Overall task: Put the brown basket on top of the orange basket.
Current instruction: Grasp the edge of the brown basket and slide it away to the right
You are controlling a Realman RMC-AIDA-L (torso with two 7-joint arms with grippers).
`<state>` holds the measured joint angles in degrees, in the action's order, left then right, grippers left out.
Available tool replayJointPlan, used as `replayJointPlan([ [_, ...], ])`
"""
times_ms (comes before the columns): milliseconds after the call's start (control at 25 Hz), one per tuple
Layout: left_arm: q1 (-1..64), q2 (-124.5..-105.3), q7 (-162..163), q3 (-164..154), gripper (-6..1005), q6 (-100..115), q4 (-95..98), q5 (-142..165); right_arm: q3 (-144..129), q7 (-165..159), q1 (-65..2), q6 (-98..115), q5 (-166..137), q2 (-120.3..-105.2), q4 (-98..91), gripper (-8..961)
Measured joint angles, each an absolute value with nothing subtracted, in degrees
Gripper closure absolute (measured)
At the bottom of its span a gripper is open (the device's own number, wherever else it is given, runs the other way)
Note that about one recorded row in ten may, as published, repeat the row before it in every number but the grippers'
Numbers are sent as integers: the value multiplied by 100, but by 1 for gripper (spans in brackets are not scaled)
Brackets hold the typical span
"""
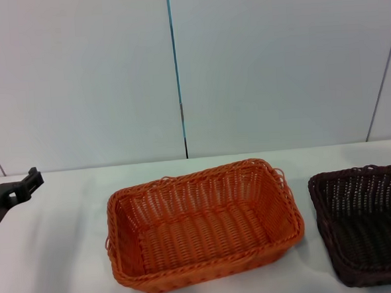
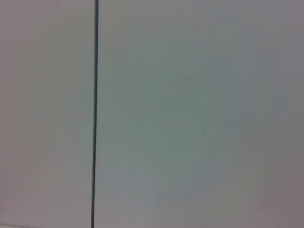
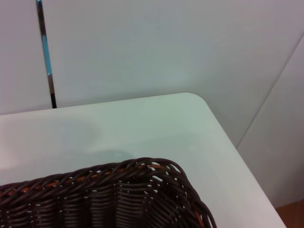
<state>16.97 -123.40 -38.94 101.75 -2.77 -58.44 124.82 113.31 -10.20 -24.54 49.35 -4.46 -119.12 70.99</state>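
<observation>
Two baskets: both sit on the white bench [image 1: 64,274], side by side with a gap between them, neither stacked.
Brown basket [image 1: 369,222]: nearest the robot's right side, upright on the bench, partly cut off at the head view's right edge; the right wrist view looks down on one corner of its braided rim [image 3: 142,171].
Orange basket [image 1: 200,222]: middle of the bench, upright, nothing inside it, loose loops along its rim.
Left pincer [image 1: 15,187]: at the far left edge of the head view, well apart from both baskets, seemingly idle; I cannot tell whether its fingers are apart or together.
Right pincer: not seen in any view; state unknown.
Handling: woven wicker, likely light and fairly stiff, with some give in the walls.
Where to grip: probably the braided rim, pinching one wall.
Wall [image 1: 276,62]: pale panels behind the bench.
</observation>
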Motion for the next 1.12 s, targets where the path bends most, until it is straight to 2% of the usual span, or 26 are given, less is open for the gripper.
replayJointPlan([
  [1120, 1708, -12366, -3946, 10269, 64, -555, -6036, 12480, 11231, -1158, -2331, 3694, -404, -11936, 6196, 294],
])
